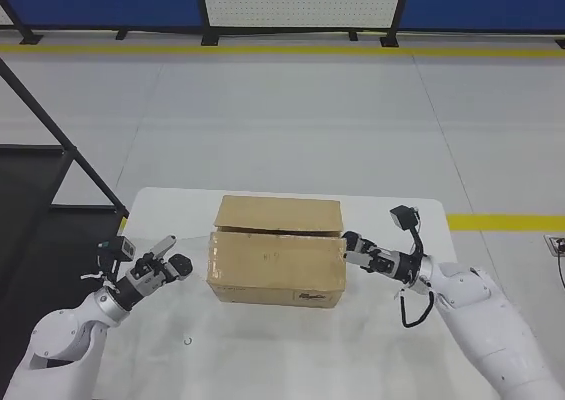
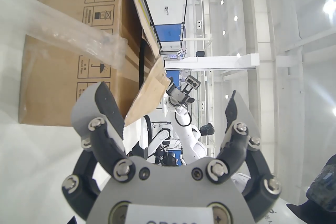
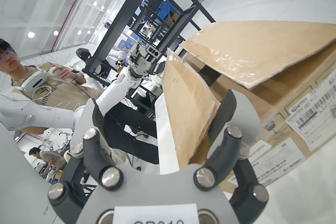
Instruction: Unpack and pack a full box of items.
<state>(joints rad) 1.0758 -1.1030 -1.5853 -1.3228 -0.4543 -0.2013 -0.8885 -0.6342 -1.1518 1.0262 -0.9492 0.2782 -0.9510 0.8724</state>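
Right gripper, wide open, straddles the right end of the raised front flap of the brown rectangular cardboard box on the white surface, not clamping it. At the box's opposite end, along its long axis, the left gripper sits open and empty.

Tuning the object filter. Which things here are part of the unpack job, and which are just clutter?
Job: brown cardboard box, top flaps partly lifted; loose clear tape strip on it; left jaws open beside one end; right jaws open astride the front flap.
Lying about: tiny ring-like thing on the white table; black metal frame beside the table; floor socket with cable.
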